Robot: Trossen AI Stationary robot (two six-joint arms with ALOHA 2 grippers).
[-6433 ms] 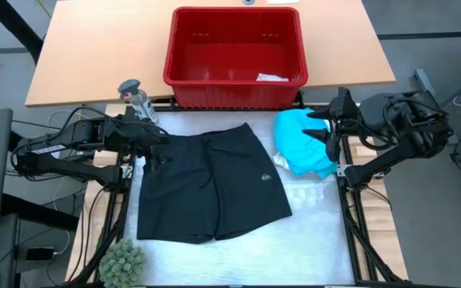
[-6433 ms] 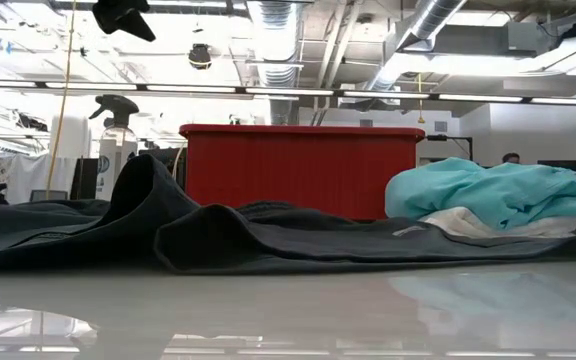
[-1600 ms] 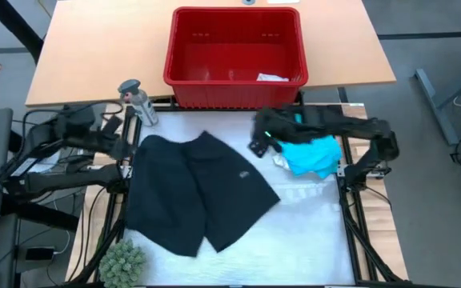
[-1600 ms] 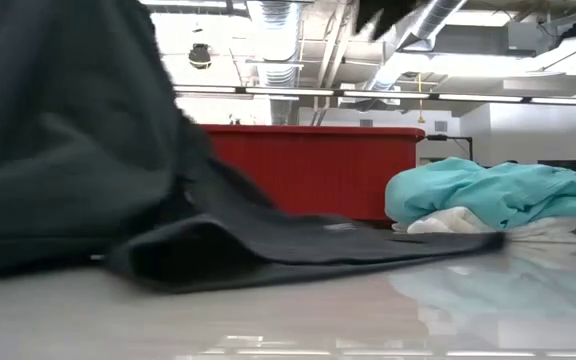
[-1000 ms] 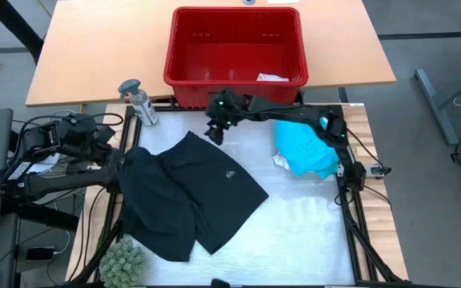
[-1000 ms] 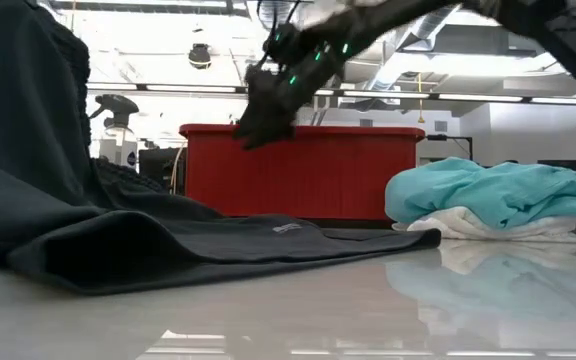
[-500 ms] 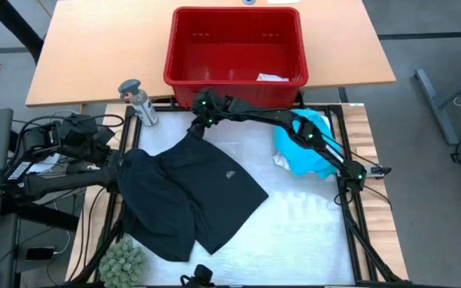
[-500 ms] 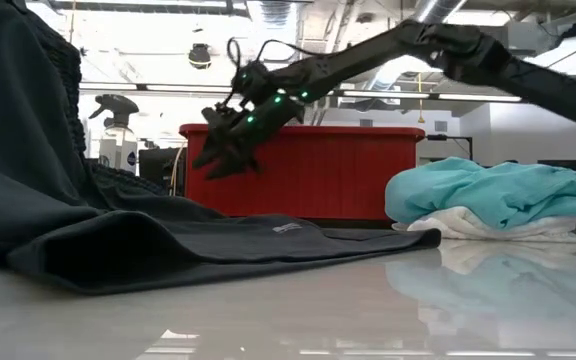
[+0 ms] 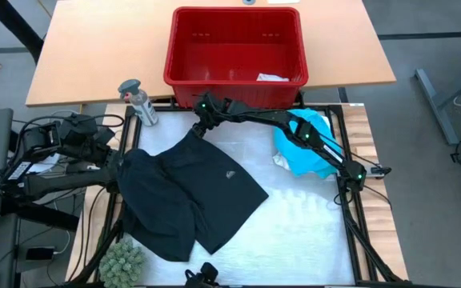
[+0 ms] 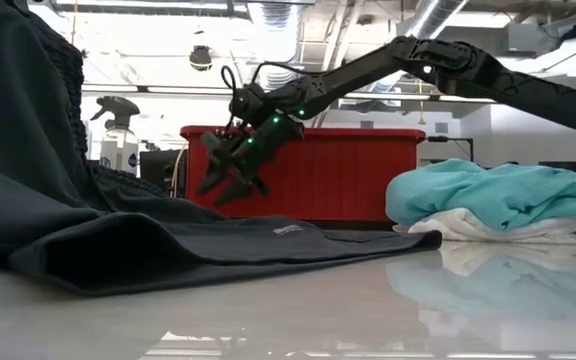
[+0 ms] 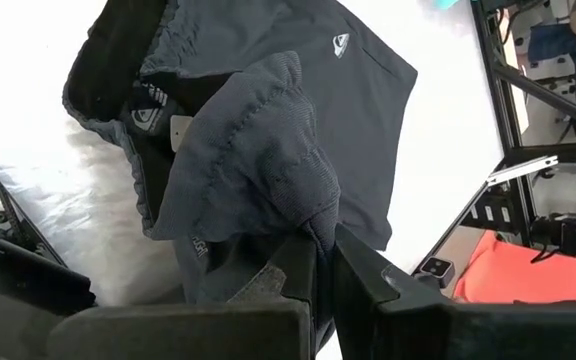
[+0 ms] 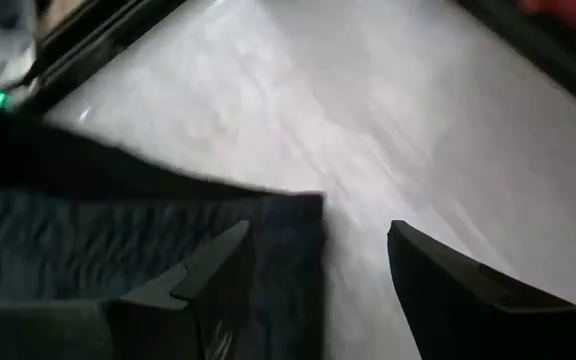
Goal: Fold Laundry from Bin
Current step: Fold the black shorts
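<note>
We judge the spreading step underway: left gripper (image 11: 323,262) pinches the black shorts (image 9: 186,192) at their left edge, right gripper (image 9: 199,125) hangs partly open, empty, over their far corner near the bin (image 9: 234,20), needing to descend and clamp.

the white table (image 9: 294,232) carries black shorts (image 9: 190,196), a turquoise shirt (image 9: 306,152) and white cloth (image 10: 488,226).

We see two matte black arms: the right arm (image 9: 294,128) slim and jointed, with small green lights near its wrist, the left arm (image 9: 62,152) bulkier, draped in looping black cables. The fingers (image 12: 448,290) are dark and angular.
</note>
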